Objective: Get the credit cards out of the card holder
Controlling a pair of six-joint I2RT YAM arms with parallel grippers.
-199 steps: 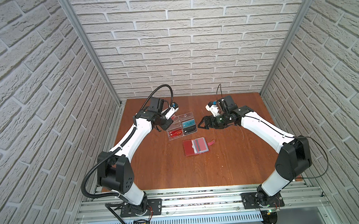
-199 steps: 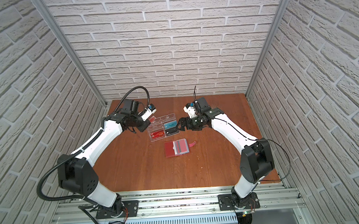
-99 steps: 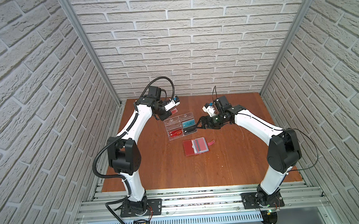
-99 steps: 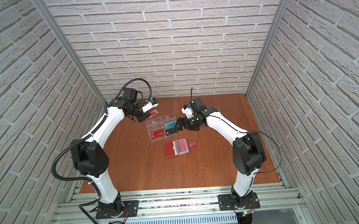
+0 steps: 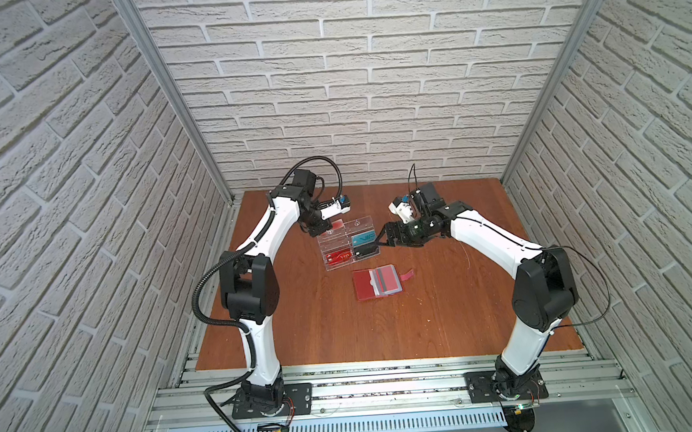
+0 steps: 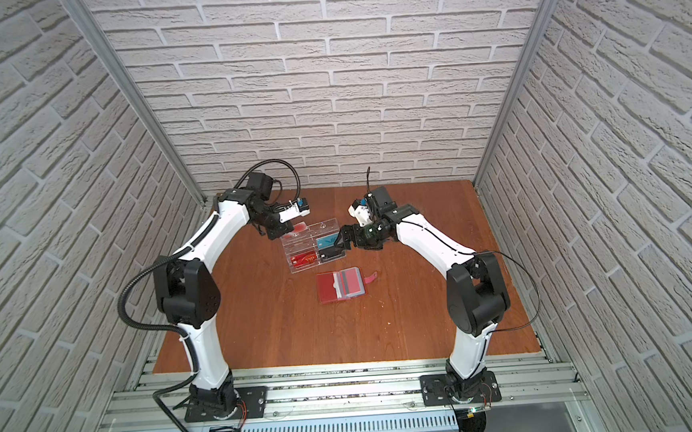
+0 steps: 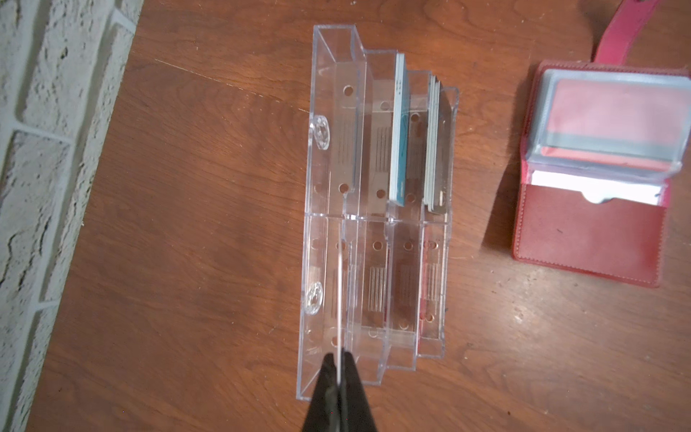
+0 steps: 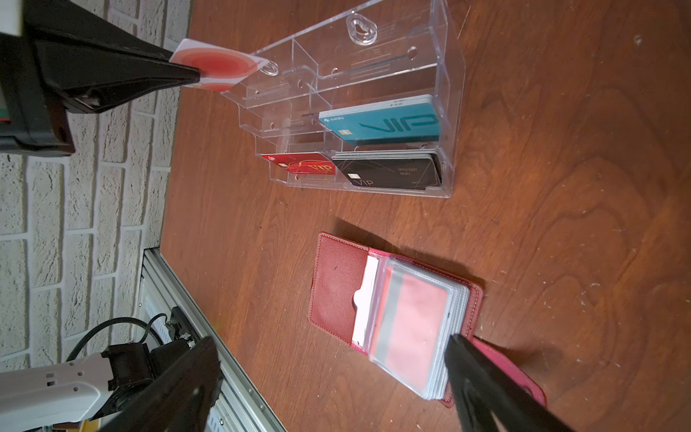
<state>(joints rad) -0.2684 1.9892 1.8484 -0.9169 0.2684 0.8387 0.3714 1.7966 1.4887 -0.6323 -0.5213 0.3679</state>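
Black-fingered, the left gripper (image 7: 339,357) is pinching the white card with red circles (image 8: 220,65) edge-on over the rearmost tier of the clear acrylic rack (image 5: 348,242). The right gripper (image 5: 376,242) is hovering beside the rack, jaws spread wide and holding nothing. The red card holder (image 5: 376,283) is lying open on the brown wooden table (image 5: 446,301) just in front of the rack, with white brick-pattern walls (image 5: 368,78) enclosing three sides.

Wooden table (image 5: 426,311) bears clear rack (image 5: 348,244) and card holder (image 5: 376,283).
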